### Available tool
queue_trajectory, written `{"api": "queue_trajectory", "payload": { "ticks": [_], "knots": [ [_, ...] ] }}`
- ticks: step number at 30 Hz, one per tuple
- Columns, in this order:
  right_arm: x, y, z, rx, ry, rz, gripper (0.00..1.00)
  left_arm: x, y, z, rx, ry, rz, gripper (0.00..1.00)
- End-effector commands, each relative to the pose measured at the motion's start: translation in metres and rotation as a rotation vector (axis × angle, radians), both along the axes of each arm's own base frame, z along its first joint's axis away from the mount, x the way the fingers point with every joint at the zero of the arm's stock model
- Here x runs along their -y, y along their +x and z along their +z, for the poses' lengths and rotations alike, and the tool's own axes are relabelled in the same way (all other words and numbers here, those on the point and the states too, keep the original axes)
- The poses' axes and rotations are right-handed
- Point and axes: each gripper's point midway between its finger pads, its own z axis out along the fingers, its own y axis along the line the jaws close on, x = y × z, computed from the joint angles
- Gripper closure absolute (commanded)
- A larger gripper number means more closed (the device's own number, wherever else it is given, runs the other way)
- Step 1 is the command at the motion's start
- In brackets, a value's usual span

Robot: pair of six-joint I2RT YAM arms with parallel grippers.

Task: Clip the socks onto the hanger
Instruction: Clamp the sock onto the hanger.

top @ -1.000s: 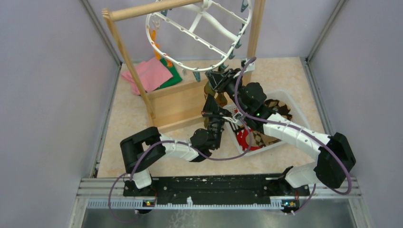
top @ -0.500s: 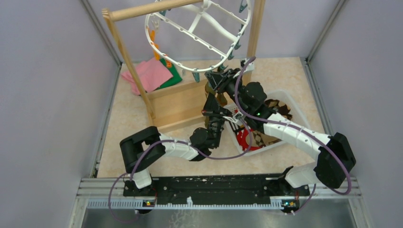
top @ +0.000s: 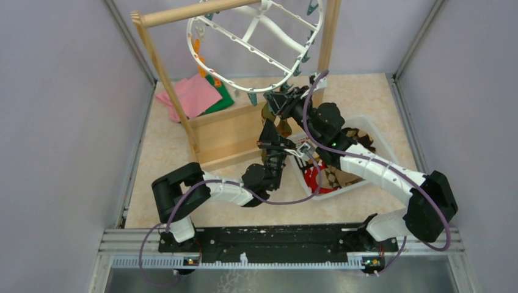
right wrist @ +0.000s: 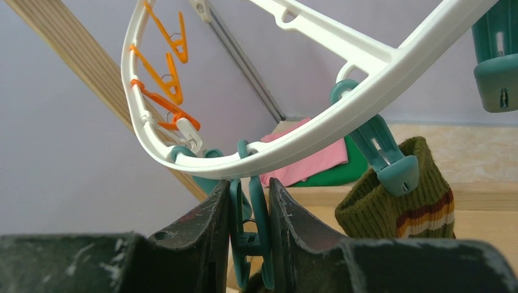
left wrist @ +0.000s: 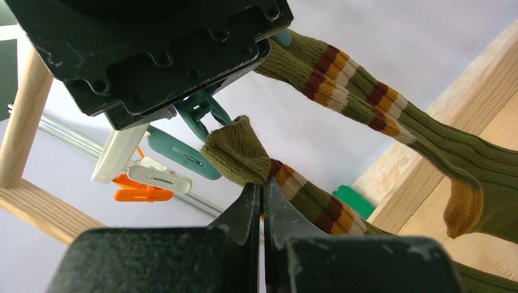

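Presently my left gripper [left wrist: 262, 190] is clenched on the bunched cuff of an olive-brown knitted sock with orange stripes [left wrist: 238, 152], just below the white plastic oval ring hanger [right wrist: 317, 131]. My right gripper [right wrist: 248, 183] squeezes a teal plastic clip [right wrist: 256, 213] dangling under that hanger (a twin sock [right wrist: 397, 213] hangs clipped beside it). The bunched cuff may miss the clip's mouth, or slip out if I release early.

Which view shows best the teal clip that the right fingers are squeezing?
Right wrist: the teal clip sits centred between the right fingers, hanging from the hanger rim. Left wrist shows only one end of it, next to the striped sock. In the top external view the arm mostly covers it.
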Motion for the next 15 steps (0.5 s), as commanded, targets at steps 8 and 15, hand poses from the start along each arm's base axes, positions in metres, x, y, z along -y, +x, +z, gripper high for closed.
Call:
{"api": "queue_trajectory", "payload": {
  "ticks": [8,15],
  "knots": [
    [-0.0114,-0.0062,-0.0092,-0.085,-0.036,0.078,1.00,-0.0271,-0.0132,0.0439,0.141,-0.286,-0.017,1.00],
    [-0.0098,-0.0026,-0.0146,-0.117,-0.055,0.057,1.00,-0.0292,-0.0124,0.0474,0.144,-0.269,0.010,1.00]
  ]
}}
